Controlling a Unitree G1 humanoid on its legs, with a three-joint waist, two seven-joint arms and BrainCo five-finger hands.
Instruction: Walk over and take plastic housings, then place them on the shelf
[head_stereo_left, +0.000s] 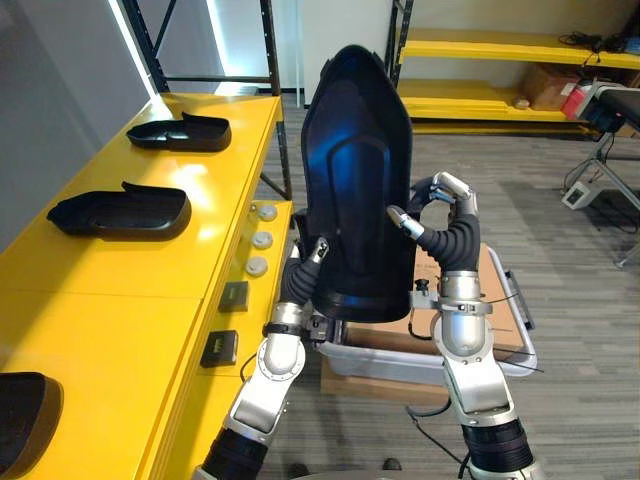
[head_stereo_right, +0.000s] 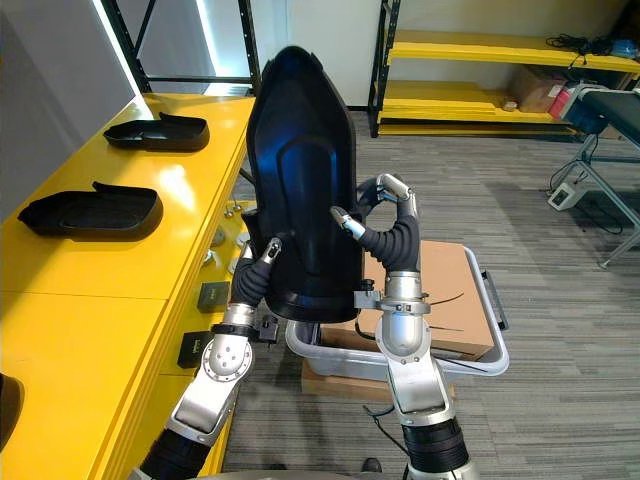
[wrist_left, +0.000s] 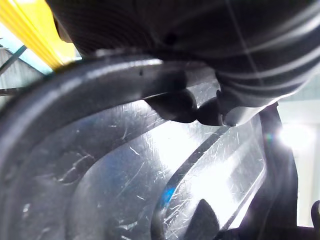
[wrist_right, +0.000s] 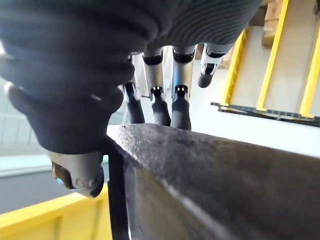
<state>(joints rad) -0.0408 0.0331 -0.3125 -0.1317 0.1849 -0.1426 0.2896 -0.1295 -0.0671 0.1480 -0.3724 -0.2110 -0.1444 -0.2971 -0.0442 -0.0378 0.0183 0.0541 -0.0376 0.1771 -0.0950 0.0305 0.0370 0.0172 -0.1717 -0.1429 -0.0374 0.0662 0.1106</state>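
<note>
1. The right hand (head_stereo_left: 447, 205) is opening at the right edge of the black plastic housing (head_stereo_left: 355, 170). In its wrist view the fingers (wrist_right: 162, 105) reach past the rim while the thumb is on the other side.
2. The left hand (head_stereo_left: 308, 268) grips the housing's lower left corner, with one digit hooked onto the front face and the rest of the hand behind the shell.
3. The housing stands upright between the two hands, narrow end up and clear of every surface. A grip on opposite edges would probably keep so broad and smooth a shell from twisting or slipping.
4. Below it is a grey bin (head_stereo_left: 400, 362) holding cardboard (head_stereo_left: 500, 300), likely where the housing came from.
5. The yellow shelf (head_stereo_left: 120, 300) runs along the robot's left, just beside the left arm. Two more housings (head_stereo_left: 180, 132) (head_stereo_left: 120, 212) lie flat on it, well apart, and a third (head_stereo_left: 25, 415) is at the near corner. The free stretch between them looks like the natural spot for this one.
6. On a lower level of the shelf are small dark boxes (head_stereo_left: 234, 295). Any print on them, or on the cardboard, is too small to read
</note>
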